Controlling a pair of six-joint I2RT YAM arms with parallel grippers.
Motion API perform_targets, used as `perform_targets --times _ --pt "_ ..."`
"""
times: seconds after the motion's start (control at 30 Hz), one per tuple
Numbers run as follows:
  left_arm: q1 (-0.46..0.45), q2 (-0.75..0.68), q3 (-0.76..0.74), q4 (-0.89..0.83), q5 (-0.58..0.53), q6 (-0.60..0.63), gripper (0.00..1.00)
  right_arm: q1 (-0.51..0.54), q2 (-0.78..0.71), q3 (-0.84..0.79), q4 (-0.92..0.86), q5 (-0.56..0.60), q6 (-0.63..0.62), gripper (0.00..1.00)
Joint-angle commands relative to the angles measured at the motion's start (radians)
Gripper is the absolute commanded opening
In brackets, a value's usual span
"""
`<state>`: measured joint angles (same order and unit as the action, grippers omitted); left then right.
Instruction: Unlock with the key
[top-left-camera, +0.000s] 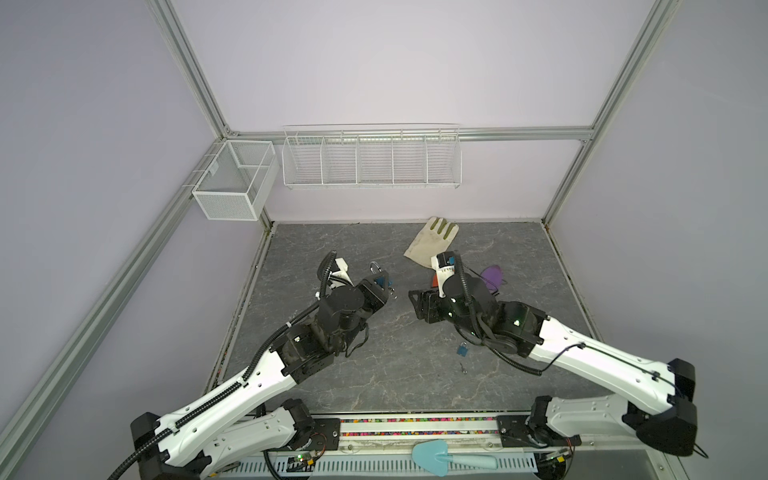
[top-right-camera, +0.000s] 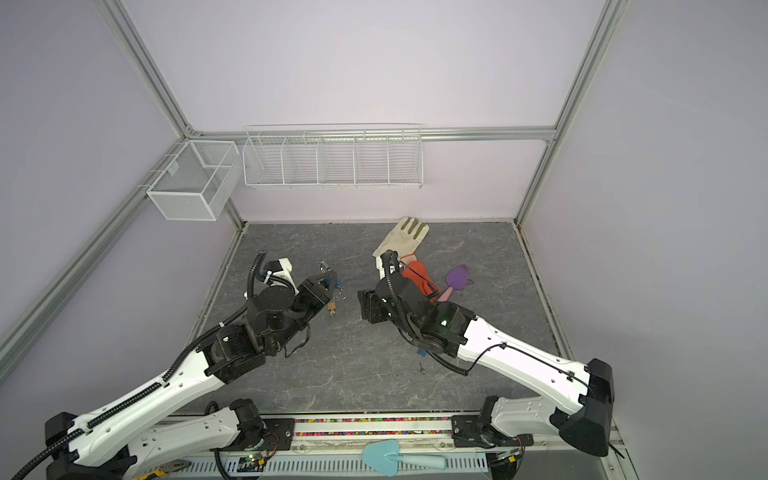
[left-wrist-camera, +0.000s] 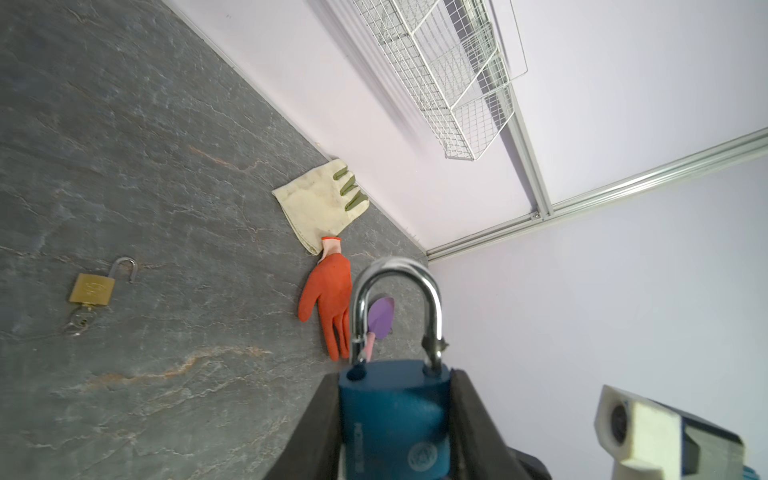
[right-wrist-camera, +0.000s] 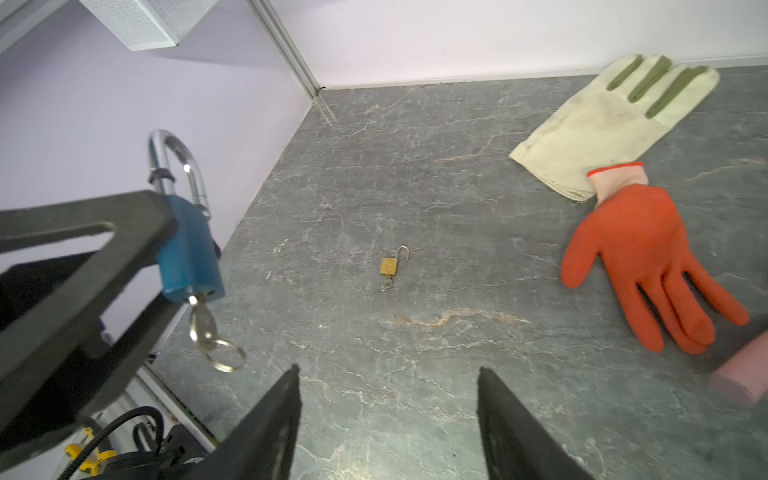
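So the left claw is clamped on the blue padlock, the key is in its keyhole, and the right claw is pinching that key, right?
Not quite: the right gripper is not pinching the key. The right wrist view shows its jaws open and empty, clear of the key. The rest holds: the left gripper is clamped on the blue padlock, key in its keyhole.

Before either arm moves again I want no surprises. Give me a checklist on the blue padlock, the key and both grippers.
1. Blue padlock clamped in left gripper: ok.
2. Shackle lifted, one leg out of its hole: ok.
3. Key seated in the keyhole, ring hanging: ok.
4. Right gripper open and empty, clear of the key: ok.
5. How far the key is turned: cannot tell.
6. Brass padlock lying apart on the table, open: ok.
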<state>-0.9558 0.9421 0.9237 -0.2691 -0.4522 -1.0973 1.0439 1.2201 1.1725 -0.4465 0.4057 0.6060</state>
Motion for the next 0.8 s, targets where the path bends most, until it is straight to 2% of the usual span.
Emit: perform_targets --times 0.0,0.23,0.37,0.57,0.63,0.77 --pt "0.004 -0.032 -0.014 0.002 -0.050 0.123 0.00 -0.007 -0.063 -0.018 -0.099 0.077 -0.047 0.75" --pt "0.002 -0.074 -0.139 0.113 0.000 0.298 0.00 -0.014 -0.139 -0.023 -0.205 0.087 -0.074 0.86" --pt "-0.011 -0.063 -0.189 0.219 0.063 0.463 0.00 -0.017 -0.170 0.021 -0.290 0.084 -0.077 0.90" --pt "-0.125 -0.036 -0.294 0.468 -0.005 0.716 0.00 -0.016 -0.180 0.117 -0.417 0.045 -0.075 0.94" --pt "-0.166 -0.013 -0.326 0.554 -0.050 0.778 0.00 -0.017 -0.170 0.158 -0.464 0.037 -0.059 0.95" --pt "-0.215 0.050 -0.397 0.773 -0.060 0.898 0.00 -0.016 -0.119 0.240 -0.572 0.024 -0.034 0.96"
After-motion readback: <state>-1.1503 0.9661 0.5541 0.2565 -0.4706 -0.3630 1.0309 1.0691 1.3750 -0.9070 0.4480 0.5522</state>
